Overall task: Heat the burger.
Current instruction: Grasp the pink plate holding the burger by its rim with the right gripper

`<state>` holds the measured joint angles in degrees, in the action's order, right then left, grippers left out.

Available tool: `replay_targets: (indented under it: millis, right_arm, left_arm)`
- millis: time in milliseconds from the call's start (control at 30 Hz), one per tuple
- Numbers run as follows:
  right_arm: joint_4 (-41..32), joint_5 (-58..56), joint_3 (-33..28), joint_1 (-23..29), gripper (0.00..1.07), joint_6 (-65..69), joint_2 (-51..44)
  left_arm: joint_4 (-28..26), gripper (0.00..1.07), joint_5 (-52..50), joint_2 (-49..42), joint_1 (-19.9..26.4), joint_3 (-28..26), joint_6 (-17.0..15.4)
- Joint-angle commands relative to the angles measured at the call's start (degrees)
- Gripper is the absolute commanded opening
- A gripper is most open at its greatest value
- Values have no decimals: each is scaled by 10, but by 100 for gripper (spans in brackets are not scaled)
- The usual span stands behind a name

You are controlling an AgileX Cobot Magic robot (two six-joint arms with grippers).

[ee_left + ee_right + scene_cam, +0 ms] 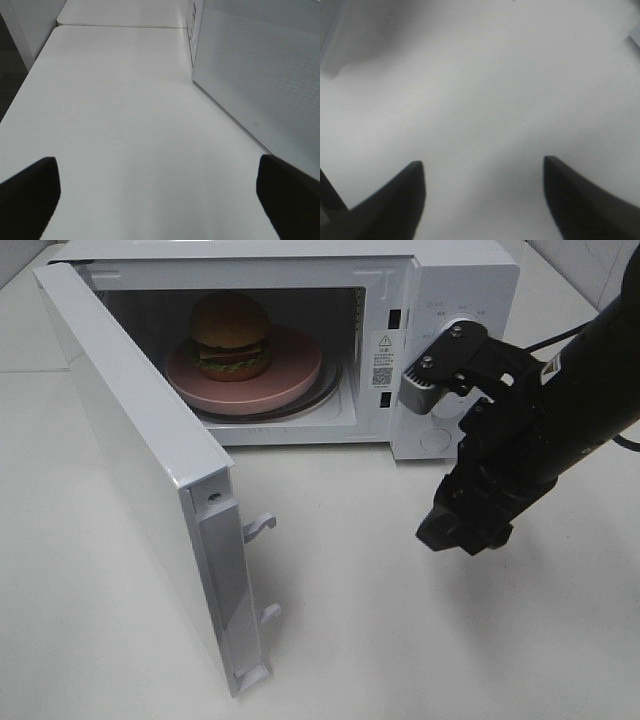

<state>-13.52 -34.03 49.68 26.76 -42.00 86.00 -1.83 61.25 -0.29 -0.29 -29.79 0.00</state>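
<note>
One small round burger (231, 335) with a tan-brown bun and green and dark filling sits upright on a round pink plate (295, 375), near the plate's middle and narrower than it. The plate rests on a clear round turntable (330, 395) inside the open white microwave oven (450, 275), so the burger is in the cavity, toward the back left. Nothing touches the burger.

The white hinged microwave door (130, 460) is swung wide open to the left of the exterior view, with two white latch hooks (262, 525) sticking out of its free edge. A white control panel (438, 440) is on the oven's right side, with a small warning sticker (383, 358) just beside the cavity opening (text too small to read).

The black right arm comes in from the right and partly covers the panel. The right gripper (455, 530) (482, 165) hangs over the plain white table (400, 640), outside the oven and well apart from the burger. Its dark fingers (395, 200) are spread, with nothing between them, only bare tabletop.

The left gripper (156, 160) is out of the exterior view. The left wrist view shows its fingers at full spread and empty over the table, near a white dotted-mesh panel (260, 75) (door or oven wall, can't tell).
</note>
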Motion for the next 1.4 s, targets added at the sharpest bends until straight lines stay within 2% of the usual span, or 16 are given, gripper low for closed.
replay_targets:
  millis: [33, 167, 200, 233, 267, 300, 367, 400, 433, 500, 567, 600, 833, 1167, 1233, 1400]
  right_arm:
    - [-2, -4, 22, 21, 101, -40, 15]
    - [3, -54, 62, 34, 101, -82, 50]
    - [21, -89, 96, 42, 100, -104, 78]
    - [21, -89, 96, 42, 100, -104, 78]
    - [40, -115, 134, 51, 100, -104, 109]
    - [40, -115, 134, 51, 100, -104, 109]
    - [53, -120, 180, 65, 100, -104, 146]
    - [53, -120, 180, 65, 100, -104, 146]
    - [58, -121, 211, 75, 99, -107, 167]
    - [58, -124, 223, 79, 99, -109, 175]
    - [58, -148, 261, 91, 99, -142, 206]
    - [58, -148, 261, 91, 99, -142, 206]
    - [91, -181, 363, 99, 96, -187, 282]
    - [103, -196, 451, 99, 93, -197, 349]
    - [107, -211, 487, 99, 92, -198, 372]
    - [109, -207, 517, 99, 91, -198, 392]
  left_arm:
    - [-2, 101, 2, -3, 1, 2, 0]
    - [-2, 101, 2, -3, 1, 2, 0]
    - [-2, 101, 2, -3, 1, 2, 0]
    - [-2, 101, 2, -3, 1, 2, 0]
    - [-2, 101, 2, -3, 1, 2, 0]
    - [-2, 101, 2, -3, 1, 2, 0]
    - [-2, 101, 2, -3, 1, 2, 0]
    - [-2, 101, 2, -3, 1, 2, 0]
    - [-2, 101, 2, -3, 1, 2, 0]
    - [-2, 101, 2, -3, 1, 2, 0]
    - [-2, 101, 2, -3, 1, 2, 0]
    - [-2, 101, 2, -3, 1, 2, 0]
    - [-2, 101, 2, -3, 1, 2, 0]
    - [-2, 101, 2, -3, 1, 2, 0]
    - [-2, 101, 2, -3, 1, 2, 0]
    - [-2, 101, 2, -3, 1, 2, 0]
